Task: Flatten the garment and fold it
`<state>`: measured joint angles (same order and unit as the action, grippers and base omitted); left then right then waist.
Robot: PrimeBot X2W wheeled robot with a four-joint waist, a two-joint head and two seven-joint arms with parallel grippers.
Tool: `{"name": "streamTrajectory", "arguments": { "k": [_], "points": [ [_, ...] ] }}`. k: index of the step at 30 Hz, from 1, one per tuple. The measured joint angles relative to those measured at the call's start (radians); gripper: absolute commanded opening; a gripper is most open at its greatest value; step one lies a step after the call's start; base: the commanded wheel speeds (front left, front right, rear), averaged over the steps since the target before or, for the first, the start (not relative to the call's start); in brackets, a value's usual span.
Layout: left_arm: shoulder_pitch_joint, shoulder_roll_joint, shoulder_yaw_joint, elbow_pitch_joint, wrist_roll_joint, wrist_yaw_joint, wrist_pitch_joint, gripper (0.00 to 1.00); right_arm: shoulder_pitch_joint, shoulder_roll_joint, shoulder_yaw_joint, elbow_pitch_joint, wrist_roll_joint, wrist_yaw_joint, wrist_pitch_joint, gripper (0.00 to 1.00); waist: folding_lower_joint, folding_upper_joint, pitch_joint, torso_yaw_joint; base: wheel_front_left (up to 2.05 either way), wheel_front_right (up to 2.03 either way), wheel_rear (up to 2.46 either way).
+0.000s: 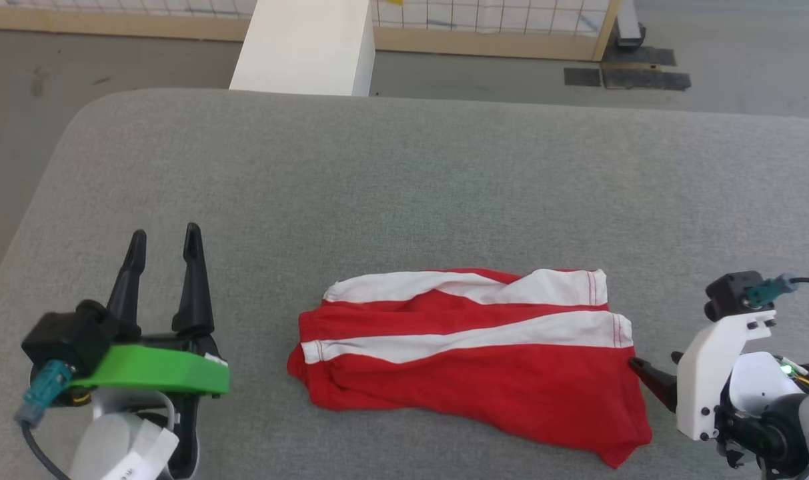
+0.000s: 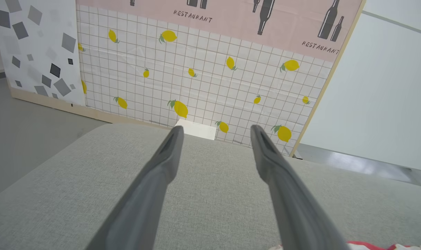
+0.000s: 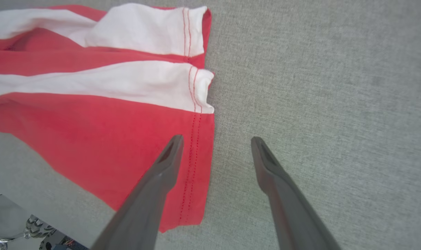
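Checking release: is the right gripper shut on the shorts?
No: the right gripper stands open, one finger above the hem of the garment, nothing pinched.

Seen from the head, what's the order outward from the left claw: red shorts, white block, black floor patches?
From the left claw:
1. Red shorts, just to its right.
2. White block, straight ahead.
3. Black floor patches, far right.

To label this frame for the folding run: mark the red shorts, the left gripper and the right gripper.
red shorts (image 1: 484,380), head view, on the plain red lower panel.
left gripper (image 1: 165,231), head view, midway between its open fingertips.
right gripper (image 3: 216,138), right wrist view, midway between its open fingertips.
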<state>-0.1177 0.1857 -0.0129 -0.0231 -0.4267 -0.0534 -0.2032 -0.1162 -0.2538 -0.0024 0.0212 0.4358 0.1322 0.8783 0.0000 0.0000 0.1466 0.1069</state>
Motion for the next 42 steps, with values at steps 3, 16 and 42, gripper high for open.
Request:
{"name": "streamTrajectory", "arguments": {
  "k": [3,16,42],
  "points": [
    [0.008,-0.016,0.002,0.024,0.023,-0.003,-0.037,1.00,-0.019,-0.013,0.031,0.049,0.010,0.000,-0.008,1.00,0.0000,0.0000,0.016,0.010,0.00,0.00,0.00],
    [0.016,-0.070,0.041,0.026,0.078,-0.029,-0.051,1.00,-0.136,-0.014,0.208,0.160,0.060,0.000,-0.059,1.00,0.0000,0.0000,0.065,0.043,0.00,0.00,0.00],
    [0.028,-0.114,0.068,0.045,0.103,-0.068,-0.054,1.00,-0.146,-0.067,0.134,0.229,0.083,0.001,-0.035,0.00,0.0000,0.0000,0.040,0.024,0.00,0.00,0.00]
  ]
}}
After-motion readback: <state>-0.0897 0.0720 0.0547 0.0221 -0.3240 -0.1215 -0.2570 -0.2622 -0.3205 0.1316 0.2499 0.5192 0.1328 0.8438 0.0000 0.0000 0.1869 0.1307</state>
